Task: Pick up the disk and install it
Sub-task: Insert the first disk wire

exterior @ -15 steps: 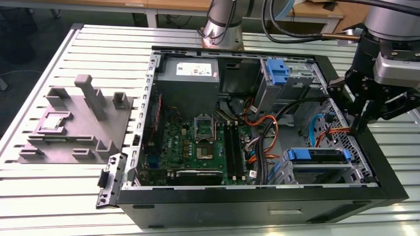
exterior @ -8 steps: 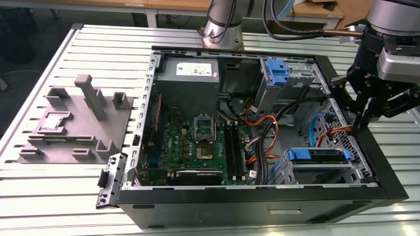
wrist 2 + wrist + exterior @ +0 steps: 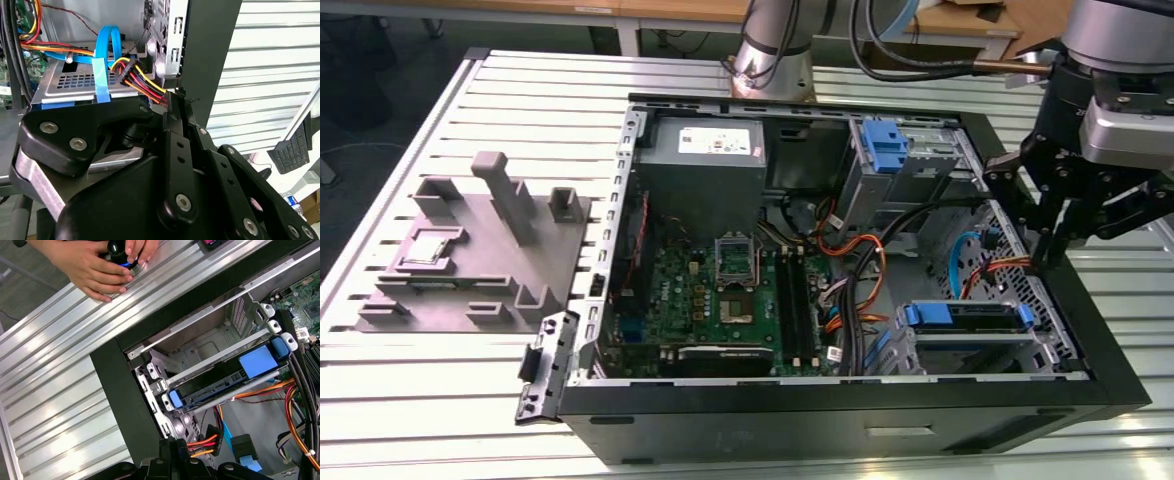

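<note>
Hovering over the computer case's [image 3: 854, 405] front wall, the hand [image 3: 1061, 225] looks closed and empty; descending could snag cables [image 3: 861, 265] beside the seated disk [image 3: 967, 318].

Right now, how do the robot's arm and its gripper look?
In the exterior view the arm is a silver-grey metal tube with black cables hanging beside it. The gripper is matte black with a grey wrist housing above it. In the second wrist view its black linkage bars carry round silver screws.
</note>
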Controlling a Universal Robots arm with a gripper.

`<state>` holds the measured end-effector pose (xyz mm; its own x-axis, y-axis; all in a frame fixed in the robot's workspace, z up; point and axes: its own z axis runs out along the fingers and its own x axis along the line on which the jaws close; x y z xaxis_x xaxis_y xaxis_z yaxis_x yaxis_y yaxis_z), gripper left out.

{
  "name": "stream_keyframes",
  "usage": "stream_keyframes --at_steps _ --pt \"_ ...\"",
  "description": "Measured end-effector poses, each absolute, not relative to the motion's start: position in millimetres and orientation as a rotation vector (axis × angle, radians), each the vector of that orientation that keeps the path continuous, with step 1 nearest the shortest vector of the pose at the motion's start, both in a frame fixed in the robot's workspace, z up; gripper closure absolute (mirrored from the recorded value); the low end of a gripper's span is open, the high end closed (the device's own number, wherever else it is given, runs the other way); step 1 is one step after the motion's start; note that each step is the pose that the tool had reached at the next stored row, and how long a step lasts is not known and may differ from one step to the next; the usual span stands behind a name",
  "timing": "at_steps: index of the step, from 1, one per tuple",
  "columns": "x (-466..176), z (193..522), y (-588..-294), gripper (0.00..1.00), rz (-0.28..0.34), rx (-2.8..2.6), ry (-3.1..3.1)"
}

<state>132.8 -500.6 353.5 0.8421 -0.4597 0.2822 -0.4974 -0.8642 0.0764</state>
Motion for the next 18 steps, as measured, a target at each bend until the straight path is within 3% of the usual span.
stream_keyframes --at_steps 18 --pt "132.8 353.4 -500.5 0.84 0.341 2.687 -1.183"
